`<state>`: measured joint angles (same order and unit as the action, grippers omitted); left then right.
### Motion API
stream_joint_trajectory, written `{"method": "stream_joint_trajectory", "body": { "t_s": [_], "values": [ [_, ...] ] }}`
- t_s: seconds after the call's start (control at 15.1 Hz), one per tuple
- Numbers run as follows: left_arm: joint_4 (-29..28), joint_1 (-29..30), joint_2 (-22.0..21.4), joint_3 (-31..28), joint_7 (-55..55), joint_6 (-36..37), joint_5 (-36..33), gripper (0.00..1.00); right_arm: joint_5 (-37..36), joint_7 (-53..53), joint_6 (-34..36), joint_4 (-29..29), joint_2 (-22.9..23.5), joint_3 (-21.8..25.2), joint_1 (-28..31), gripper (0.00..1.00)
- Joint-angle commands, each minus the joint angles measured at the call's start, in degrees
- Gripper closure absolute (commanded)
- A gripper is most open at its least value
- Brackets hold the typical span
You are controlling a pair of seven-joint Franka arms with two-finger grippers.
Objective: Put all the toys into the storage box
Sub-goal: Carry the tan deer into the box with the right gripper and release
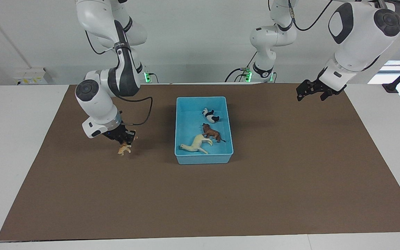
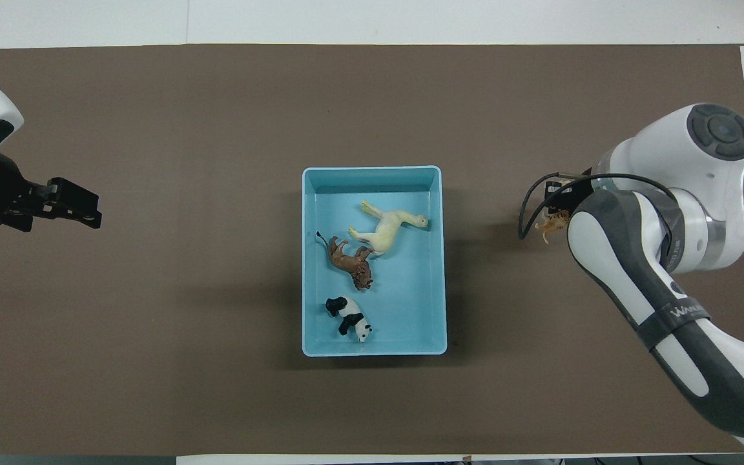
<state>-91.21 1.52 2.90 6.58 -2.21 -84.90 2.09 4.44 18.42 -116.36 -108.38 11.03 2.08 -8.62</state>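
The light blue storage box [image 1: 187, 104] [image 2: 310, 258] stands in the middle of the brown mat. In it lie the panda [image 1: 210, 115] [image 2: 350, 316], the brown lion [image 1: 211, 132] [image 2: 349, 261] and the cream-white long-necked animal [image 1: 196, 143] [image 2: 385, 231]. My right gripper [image 1: 125, 140] [image 2: 556, 200] is low over the mat, beside the box toward the right arm's end. It is shut on the tan-orange spotted cat [image 1: 124, 149] [image 2: 551, 223]. I cannot tell whether the cat touches the mat. My left gripper [image 1: 312, 94] [image 2: 81, 208] hangs open and empty, waiting over the mat at the left arm's end.
The brown mat [image 1: 200, 201] [image 2: 217, 97] covers most of the white table. A black cable [image 1: 144, 114] loops from the right wrist toward the box.
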Motion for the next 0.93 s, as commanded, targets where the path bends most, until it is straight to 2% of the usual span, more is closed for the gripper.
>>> {"method": "stream_joint_trajectory", "body": {
  "t_s": [0.0,0.07,0.2,0.33,0.46,0.53,0.66,0.73,0.86],
  "values": [
    [-4.21,-1.17,-2.54,-0.51,0.88,-3.33,-0.60,0.00,0.49,13.33,8.58,10.88,2.14,-0.41,-7.08,1.00],
    [-4.76,-1.26,-3.68,-0.77,0.89,-3.95,-0.16,0.00,-0.21,18.53,8.52,12.56,3.19,-0.24,-11.38,1.00],
    [-4.24,-2.22,-3.35,-0.86,0.98,-5.70,-0.07,0.00,-2.76,23.48,7.73,13.10,3.64,-0.23,-18.42,1.00],
    [-3.80,-2.49,-2.73,-1.74,0.80,-8.26,0.45,0.00,-2.59,29.28,5.88,14.68,5.39,-0.41,-22.30,1.00],
    [-2.13,-3.10,-2.12,-2.09,0.54,-6.78,1.60,0.00,-2.68,32.19,5.97,18.19,8.55,-0.41,-24.51,1.00],
    [-1.26,-3.80,-1.77,-2.18,0.45,-5.55,1.69,0.00,-2.68,32.64,5.79,18.73,9.35,-0.41,-24.95,0.91],
    [1.47,-3.98,-0.97,-2.10,1.06,-2.64,1.16,0.00,-3.47,32.64,5.53,18.47,9.62,-0.41,-25.40,0.14],
    [0.87,-4.16,-1.06,-1.75,2.37,-3.51,0.64,0.00,-3.56,32.55,5.62,18.38,9.62,-0.41,-25.05,0.00],
    [0.16,-4.42,-1.32,-1.65,5.63,-4.92,-1.12,0.00,-3.56,32.21,6.14,18.56,9.53,-0.32,-24.35,0.00]
  ]
}}
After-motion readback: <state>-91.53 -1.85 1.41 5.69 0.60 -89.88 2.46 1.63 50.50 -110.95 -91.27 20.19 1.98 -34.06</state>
